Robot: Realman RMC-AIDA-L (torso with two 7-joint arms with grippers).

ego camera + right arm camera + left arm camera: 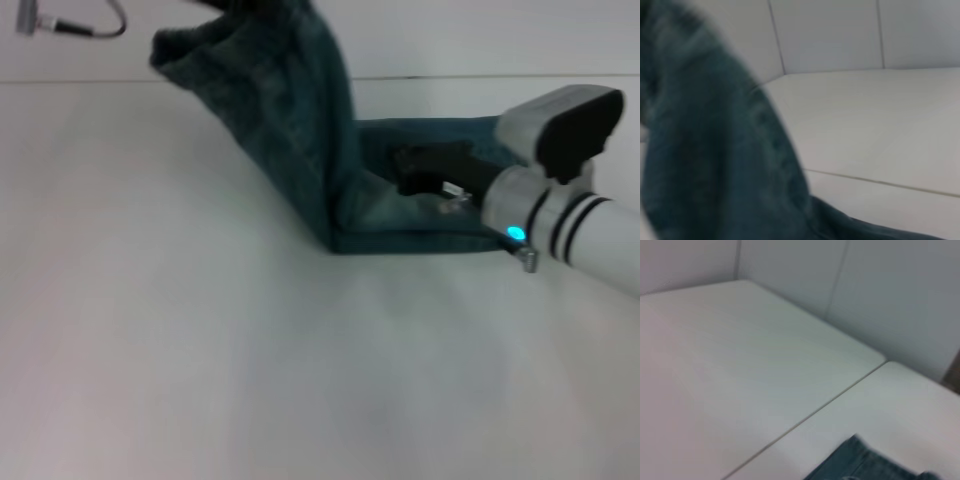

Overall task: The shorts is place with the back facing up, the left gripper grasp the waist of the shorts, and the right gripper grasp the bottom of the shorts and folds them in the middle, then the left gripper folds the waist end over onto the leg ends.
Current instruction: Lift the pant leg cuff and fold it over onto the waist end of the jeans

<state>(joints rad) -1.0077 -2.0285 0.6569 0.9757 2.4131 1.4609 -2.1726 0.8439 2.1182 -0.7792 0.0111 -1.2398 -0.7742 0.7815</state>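
The blue-green denim shorts (300,130) are folded lengthwise on the white table. One end is lifted high at the back left. The other end lies flat toward the right. My left gripper (250,6) is holding up the raised end. My right gripper (425,168) rests low on the flat part of the shorts, on its white wrist (560,225). In the left wrist view only a denim corner (865,465) shows. In the right wrist view the raised cloth (715,150) fills the near side.
The white table (200,350) spreads wide in front and to the left of the shorts. A seam between two tabletops (805,417) runs behind them. A thin looped cable (80,27) hangs at the back left. Pale wall panels (840,35) stand beyond the table.
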